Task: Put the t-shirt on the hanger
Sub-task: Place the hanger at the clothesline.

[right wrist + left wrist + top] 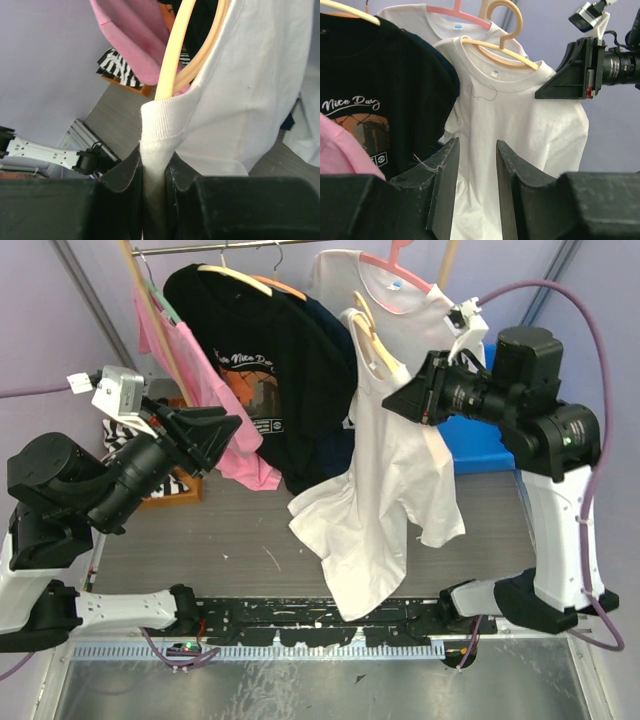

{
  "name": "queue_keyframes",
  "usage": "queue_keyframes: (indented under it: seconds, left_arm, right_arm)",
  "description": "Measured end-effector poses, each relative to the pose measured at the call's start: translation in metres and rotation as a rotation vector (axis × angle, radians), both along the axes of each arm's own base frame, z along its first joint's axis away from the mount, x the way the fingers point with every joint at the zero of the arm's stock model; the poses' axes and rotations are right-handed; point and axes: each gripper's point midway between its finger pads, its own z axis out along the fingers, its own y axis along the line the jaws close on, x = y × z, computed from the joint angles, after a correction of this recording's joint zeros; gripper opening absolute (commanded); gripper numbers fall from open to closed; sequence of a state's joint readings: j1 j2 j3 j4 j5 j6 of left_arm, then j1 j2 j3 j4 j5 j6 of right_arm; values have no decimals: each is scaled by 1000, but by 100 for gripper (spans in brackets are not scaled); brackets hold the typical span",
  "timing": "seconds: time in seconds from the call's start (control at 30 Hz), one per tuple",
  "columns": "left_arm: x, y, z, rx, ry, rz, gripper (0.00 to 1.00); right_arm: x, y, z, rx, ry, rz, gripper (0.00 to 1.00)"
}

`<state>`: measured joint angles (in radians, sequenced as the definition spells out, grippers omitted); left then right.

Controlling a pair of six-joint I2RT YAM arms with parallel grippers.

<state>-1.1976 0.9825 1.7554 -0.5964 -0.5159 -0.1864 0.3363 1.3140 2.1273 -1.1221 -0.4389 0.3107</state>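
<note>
2 arms (60, 490): black joints w/ white links, purple cable (545, 283); left claw (477, 145), right claw (155, 155) black.

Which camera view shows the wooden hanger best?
The left wrist view: the hanger shows its hook and both arms at the collar of the t-shirt. The top external view shows the hanger small and partly covered by fabric. The right wrist view shows only a curved section, very close.

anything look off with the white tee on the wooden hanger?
Yes: the t-shirt hangs lopsided on the hanger; one arm tip shows bare at the collar, where the right gripper pinches the ribbing.
</note>
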Motion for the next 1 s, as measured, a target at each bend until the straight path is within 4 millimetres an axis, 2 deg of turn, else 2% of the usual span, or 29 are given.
queue_keyframes:
  seconds: [0.1,0.2,0.37,0.53,0.67,0.8,1.0]
  left_arm:
    - [0,7,-5,7,6,14,42]
    - [-1,13,-9,14,10,26,42]
    - [0,16,-19,42,24,36,42]
    - [-1,16,-30,69,44,36,41]
    - [-2,21,-41,94,63,39,42]
    - [-5,28,-43,94,67,42,42]
    - [-7,37,-47,103,73,47,42]
  right_arm:
    - [7,17,0,25,30,85,1]
    - [-1,28,4,67,54,167,1]
    - [-34,36,25,147,40,292,1]
    - [-74,32,48,200,-9,365,1]
    - [-87,24,62,187,-68,349,1]
    - [-73,16,63,138,-100,260,1]
    - [-17,11,53,49,-105,119,1]
